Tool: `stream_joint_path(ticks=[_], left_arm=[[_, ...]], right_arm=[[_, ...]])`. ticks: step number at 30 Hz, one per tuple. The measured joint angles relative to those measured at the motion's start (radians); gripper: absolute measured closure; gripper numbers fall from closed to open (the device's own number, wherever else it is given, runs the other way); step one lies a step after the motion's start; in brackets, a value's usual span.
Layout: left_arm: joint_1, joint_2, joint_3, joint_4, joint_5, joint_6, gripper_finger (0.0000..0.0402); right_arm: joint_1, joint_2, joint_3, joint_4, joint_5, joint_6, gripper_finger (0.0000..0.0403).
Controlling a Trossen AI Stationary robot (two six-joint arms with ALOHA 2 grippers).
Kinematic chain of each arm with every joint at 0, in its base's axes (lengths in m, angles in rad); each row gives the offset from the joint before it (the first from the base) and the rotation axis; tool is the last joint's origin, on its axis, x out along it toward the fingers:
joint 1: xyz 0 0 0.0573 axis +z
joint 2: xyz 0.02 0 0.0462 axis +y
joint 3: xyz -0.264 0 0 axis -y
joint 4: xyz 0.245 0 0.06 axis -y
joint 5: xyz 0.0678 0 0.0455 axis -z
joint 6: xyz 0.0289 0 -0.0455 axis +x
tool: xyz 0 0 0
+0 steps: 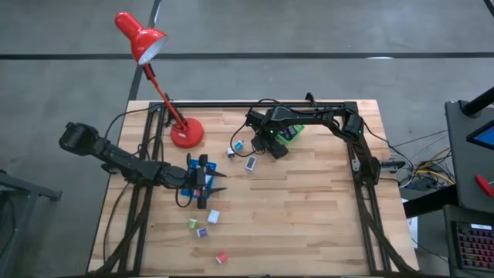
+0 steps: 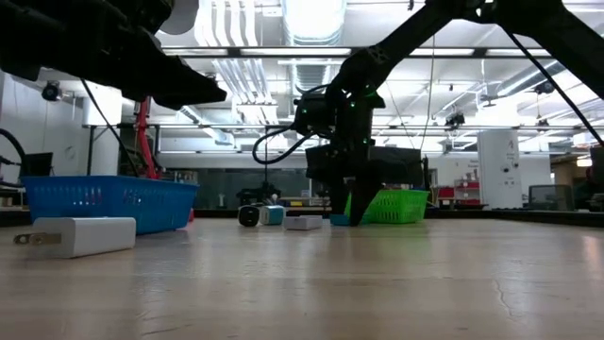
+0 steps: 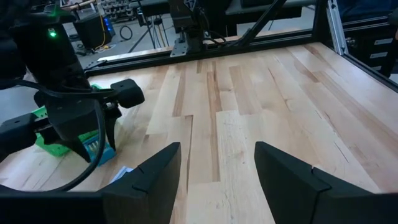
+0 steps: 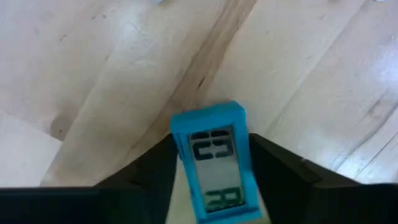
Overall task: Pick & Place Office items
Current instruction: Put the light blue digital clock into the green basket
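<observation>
Right wrist view only: right claw (image 4: 211, 177) grasping a blue clock (image 4: 214, 158), digits visible.
High view: clock hidden.
Left claw (image 3: 217, 171): released.
Near: green basket (image 1: 292, 134).

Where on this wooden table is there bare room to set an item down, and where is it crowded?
Free: the wooden table's right half below the right arm, and the strip left of the red desk lamp. Crowded: the middle, around the right pincer closed on a blue clock-like piece, and the small coloured blocks near the front.

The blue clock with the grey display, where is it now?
The blue clock sits between the right hand's fingers, on the table beside the green basket.
</observation>
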Motion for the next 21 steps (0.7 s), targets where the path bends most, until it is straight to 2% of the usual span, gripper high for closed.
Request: stream_joint_path(ticks=[2, 3, 21], left_arm=[[0.0, 0.0, 0.0, 0.0, 0.0, -0.001, 0.0193], [0.0, 0.0, 0.0, 0.0, 0.0, -0.001, 0.0193], [0.0, 0.0, 0.0, 0.0, 0.0, -0.003, 0.0193]], right_arm=[[0.0, 0.0, 0.0, -0.001, 0.001, 0.003, 0.026], [0.001, 0.0, 0.0, -0.001, 0.003, 0.003, 0.0263], [0.03, -0.001, -0.002, 0.009, 0.035, 0.07, 0.0263]])
